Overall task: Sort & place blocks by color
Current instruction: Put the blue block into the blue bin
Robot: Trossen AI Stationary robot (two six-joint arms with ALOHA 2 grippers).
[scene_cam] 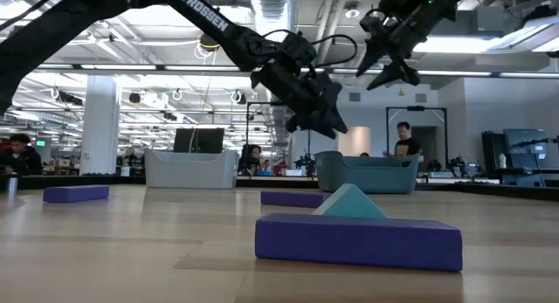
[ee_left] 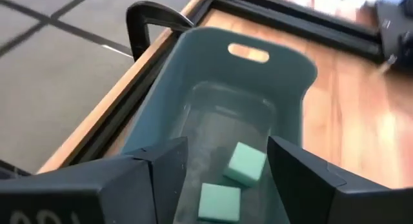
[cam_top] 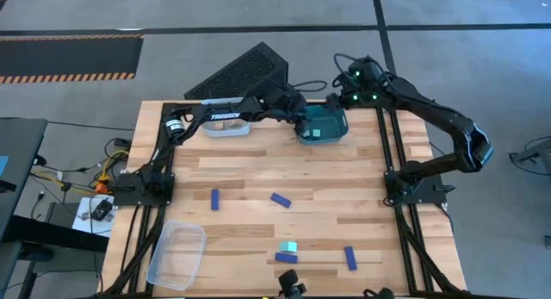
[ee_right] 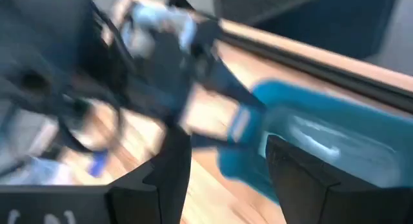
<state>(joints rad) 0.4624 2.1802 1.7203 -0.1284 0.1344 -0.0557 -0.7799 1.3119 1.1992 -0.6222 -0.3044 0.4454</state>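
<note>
While the left gripper (cam_top: pixel 303 118) hangs over the teal bin (cam_top: pixel 337 133) at the table's far edge, its fingers (ee_left: pixel 161 169) stand spread with nothing between them. Directly below, two light teal cubes (ee_left: pixel 245 163) lie on the bin's floor, just beside each other. The right gripper (cam_top: pixel 351 79) hovers beyond the same bin's far side, fingers parted and empty.

White lettering on the left arm (cam_top: pixel 225 116) reads TROSSEN.

Four dark blue bars (cam_top: pixel 281 200) remain spread on the wooden table (cam_top: pixel 362 183), well apart from both grippers; a teal triangular block sits touching the bar nearest the front edge. A pale grey bin (cam_top: pixel 225 128) rests under the left arm, and a clear bin (cam_top: pixel 176 252) sits at the front left corner. People show in the room behind.
</note>
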